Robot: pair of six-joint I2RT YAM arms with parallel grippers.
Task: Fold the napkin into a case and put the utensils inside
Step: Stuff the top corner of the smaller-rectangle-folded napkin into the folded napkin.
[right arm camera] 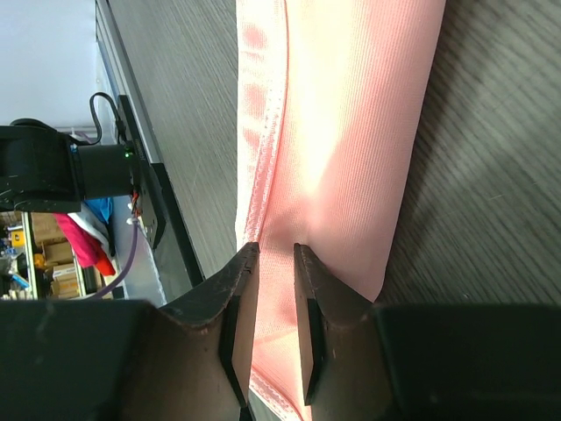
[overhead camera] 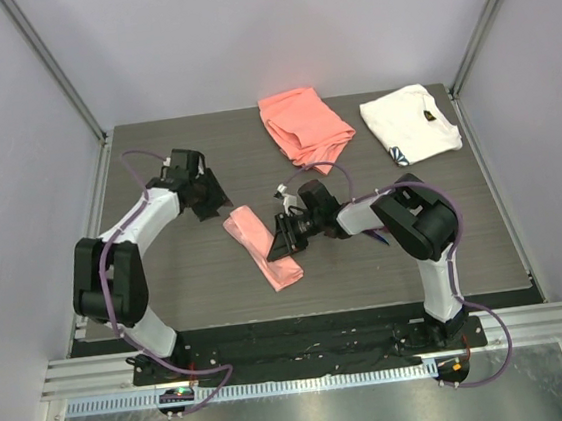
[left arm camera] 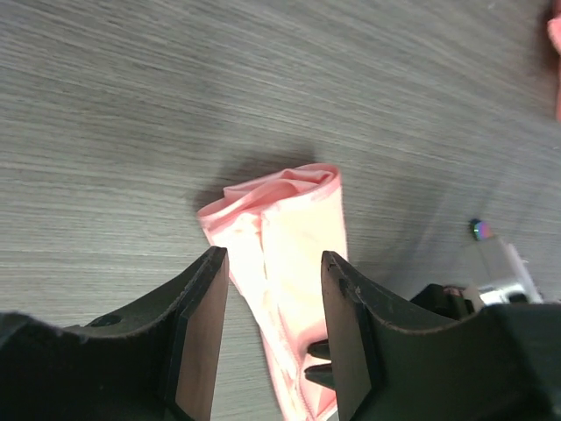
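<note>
Overhead, dark woodgrain table [overhead camera: 208,278], case [overhead camera: 248,229], pale walls [overhead camera: 242,34]

Case [overhead camera: 262,247] lies on table [overhead camera: 168,283]; left tool [overhead camera: 204,194] behind; right tool [overhead camera: 283,241] beside it.

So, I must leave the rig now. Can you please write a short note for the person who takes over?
Left gripper: open and empty, just off the far end of the napkin.
Right gripper: jaws narrow, cloth showing between them, toward the napkin's near end. I cannot tell whether it pinches.
Napkin: folded into a narrow strip, flat in the middle of the table.
Utensils: not clearly visible in any view.
Coral cloth and white cloth: at the far edge, away from both arms.
Done: the fold, it seems.
Left: find the utensils and put them inside.
</note>
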